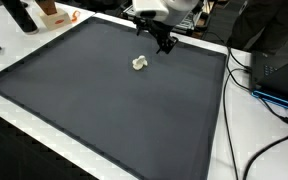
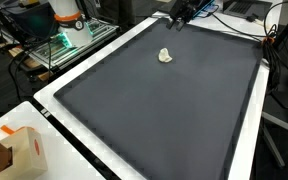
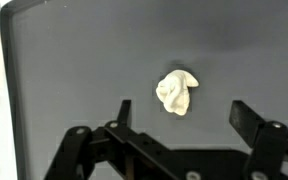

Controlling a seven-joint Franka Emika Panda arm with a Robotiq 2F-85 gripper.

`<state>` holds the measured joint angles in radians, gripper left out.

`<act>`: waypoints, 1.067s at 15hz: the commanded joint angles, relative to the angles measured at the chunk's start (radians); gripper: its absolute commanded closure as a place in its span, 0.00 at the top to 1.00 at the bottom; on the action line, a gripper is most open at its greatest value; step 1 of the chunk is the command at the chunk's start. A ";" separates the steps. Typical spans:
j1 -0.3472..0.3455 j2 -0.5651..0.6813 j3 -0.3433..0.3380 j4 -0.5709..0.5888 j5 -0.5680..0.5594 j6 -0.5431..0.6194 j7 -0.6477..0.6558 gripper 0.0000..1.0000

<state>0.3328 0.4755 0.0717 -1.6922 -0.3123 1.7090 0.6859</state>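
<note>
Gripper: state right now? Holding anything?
Gripper: open, holding nothing. The crumpled white wad lies on the dark mat, apart from it.

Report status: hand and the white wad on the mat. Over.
Hand open, empty, apart from the wad. White wad lies loose on the dark mat. Nothing between them.

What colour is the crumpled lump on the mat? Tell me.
Off-white, cream. The crumpled lump shows best in the wrist view, against the dark grey mat.
</note>
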 commanded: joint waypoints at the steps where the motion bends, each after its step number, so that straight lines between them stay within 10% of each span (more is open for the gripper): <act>1: -0.074 -0.140 0.017 -0.128 0.105 0.108 -0.107 1.00; 16: -0.150 -0.301 0.012 -0.197 0.236 0.145 -0.305 1.00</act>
<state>0.1924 0.1743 0.0730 -1.8914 -0.0747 1.8569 0.3797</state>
